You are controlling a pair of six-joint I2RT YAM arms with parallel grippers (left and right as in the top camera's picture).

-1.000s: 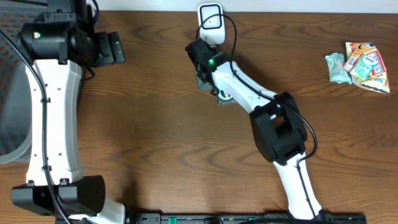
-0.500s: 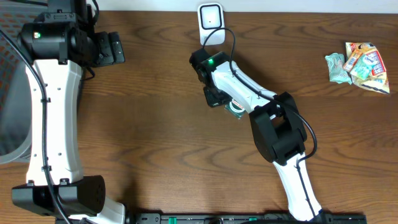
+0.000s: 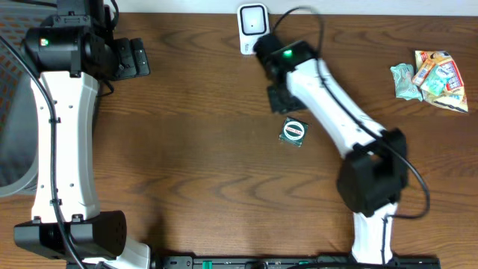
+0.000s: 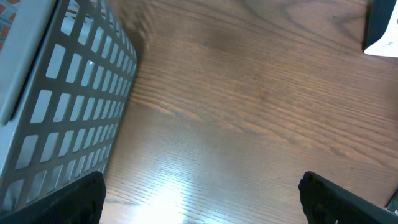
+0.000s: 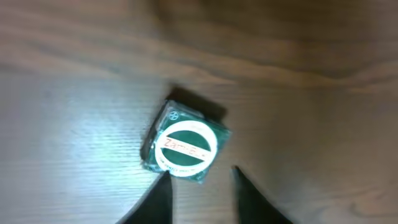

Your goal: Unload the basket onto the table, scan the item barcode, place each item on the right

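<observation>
Across the brown wooden table the big shift is on the right half of the overhead view. The left arm has not stirred along the left edge. Its left gripper is parked in the upper left with jaws spread wide and nothing between them, and the grey mesh basket fills the left of its wrist view. The right arm has swung. A second ago it reached up the middle of the frame and pressed a small packet close under the white scanner at the top centre. Now its elbow sits further right and the right gripper hangs below and right of the scanner. The snack packets in the upper right are untouched. The item, a small green square with a round white label, has left the claw and lies flat on the wood just below the gripper, near the middle of the frame. In the right wrist view the fingers stand apart at the bottom edge with the packet free beyond them, so the claw is open and empty. This looks like the put-down after the pass at the scanner, though whether the barcode registered cannot be told.
</observation>
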